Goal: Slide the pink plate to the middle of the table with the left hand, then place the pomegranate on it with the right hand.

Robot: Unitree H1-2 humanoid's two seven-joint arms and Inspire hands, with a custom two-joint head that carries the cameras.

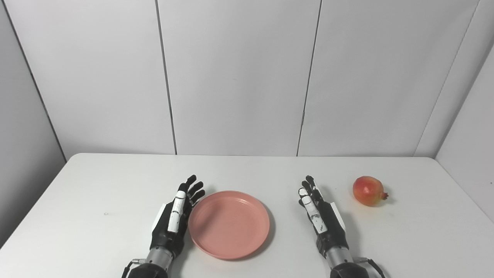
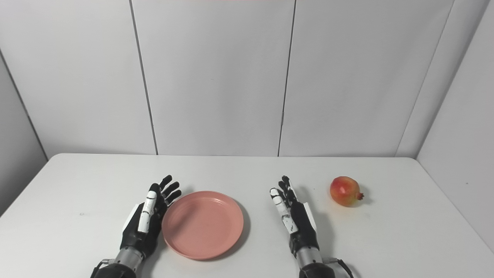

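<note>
On table (image 1: 96, 185), pink plate (image 1: 229, 224) beside outspread left hand (image 1: 174, 220), right hand (image 1: 320, 218) outspread, pomegranate (image 1: 368, 190) apart

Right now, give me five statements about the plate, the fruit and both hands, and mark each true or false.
1. The pink plate is empty. True.
2. The pomegranate lies on the plate. False: it lies on the white table, to the right of the right hand.
3. The left hand is beside the plate's left edge, fingers apart. True.
4. The right hand holds the pomegranate. False: it is open and apart from the fruit.
5. The plate sits between the two hands. True.
</note>
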